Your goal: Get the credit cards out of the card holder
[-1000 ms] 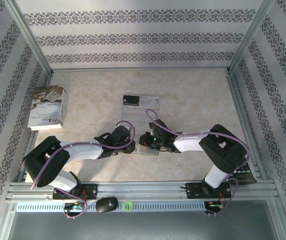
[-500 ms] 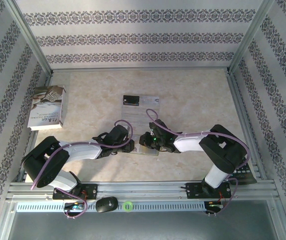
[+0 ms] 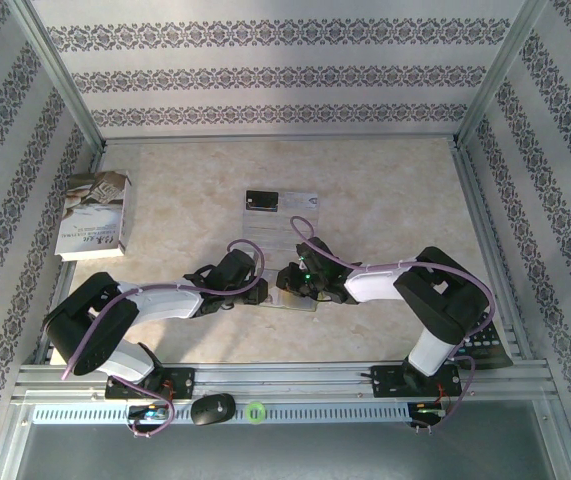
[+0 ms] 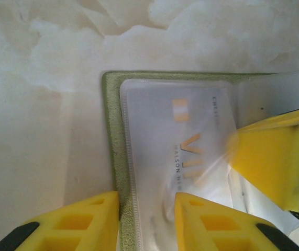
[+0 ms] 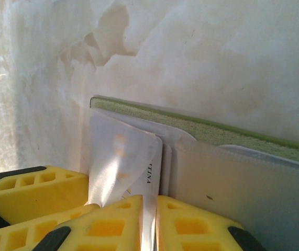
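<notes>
On the near rail lie one black oval object (image 3: 212,409) and one small green ring (image 3: 255,410). Behind them the two arms bend inward and meet low over the middle of the marbled table (image 3: 395,200), just above the single card holder (image 4: 112,136).

The holder lies open and flat. Its outside is a yellow-green, felt-like material, which shows as a border around a clear plastic pocket (image 4: 139,99). In this pocket sits one white card (image 4: 186,130) with gold letters and a small gold mark.

The left gripper (image 4: 146,209) has its two yellow fingers spread partway. One tip stands on the table just beside the green border and the other on the clear pocket, and they close on nothing.

The right gripper (image 5: 150,209) comes from the opposite side. Its fingers are pressed almost together and pinch the thin edge of the white card, beside the grey-beige inner panel (image 5: 233,183) of the holder. Whether some clear film is pinched with it, I cannot tell.

Farther back, well apart from the holder, lies the second card I can count. It is one black card (image 3: 260,201) with a small light mark, on the left end of a pale sheet (image 3: 303,215). At the far left one white-grey book (image 3: 95,215) lies closed.
</notes>
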{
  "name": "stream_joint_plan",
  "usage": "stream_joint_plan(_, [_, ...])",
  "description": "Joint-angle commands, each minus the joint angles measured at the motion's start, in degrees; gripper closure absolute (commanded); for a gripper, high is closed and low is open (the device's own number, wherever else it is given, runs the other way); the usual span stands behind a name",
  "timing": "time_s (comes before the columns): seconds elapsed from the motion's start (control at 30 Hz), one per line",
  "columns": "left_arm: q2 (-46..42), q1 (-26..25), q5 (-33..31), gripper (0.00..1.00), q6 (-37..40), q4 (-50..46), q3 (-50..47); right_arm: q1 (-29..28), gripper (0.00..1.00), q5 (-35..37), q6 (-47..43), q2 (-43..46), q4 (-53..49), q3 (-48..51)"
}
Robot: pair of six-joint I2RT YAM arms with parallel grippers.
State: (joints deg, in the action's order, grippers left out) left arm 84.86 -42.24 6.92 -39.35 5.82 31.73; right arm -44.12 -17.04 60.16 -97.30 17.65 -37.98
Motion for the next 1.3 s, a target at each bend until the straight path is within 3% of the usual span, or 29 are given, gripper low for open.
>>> stream_joint_plan(0.0, [2.2, -0.7, 8.2, 0.66, -1.3, 3.9, -0.6, -1.0, 0.86, 0.3, 0.6, -3.5, 1.0, -0.5])
stream_joint_plan(0.2, [1.3, -0.6, 7.5, 0.62, -1.3, 3.2, -0.8, -0.8, 1.00, 1.2, 0.7, -2.5, 1.6, 0.7])
stream_joint_plan(0.43, [-2.9, -0.6, 6.6, 0.49, -0.4, 2.6, -1.7, -1.5, 1.00, 3.5, -2.1, 2.8, -1.3, 1.5])
stream_joint_plan(0.63, [-6.1, -0.6, 2.5, 0.58, 2.2, 0.4, -2.1, -1.8, 1.00, 5.7, -4.5, 6.3, -6.3, 1.1])
stream_joint_plan(0.9, [-3.9, -0.6, -1.5, 0.58, 5.8, -3.1, 0.4, -2.1, 1.00, 8.6, -6.3, 7.2, -10.7, 0.5])
stream_joint_plan(1.27, [-3.6, -0.5, -1.5, 0.59, 6.0, -3.4, 0.1, -2.1, 1.00, 13.6, -11.0, 10.9, -16.4, 0.1])
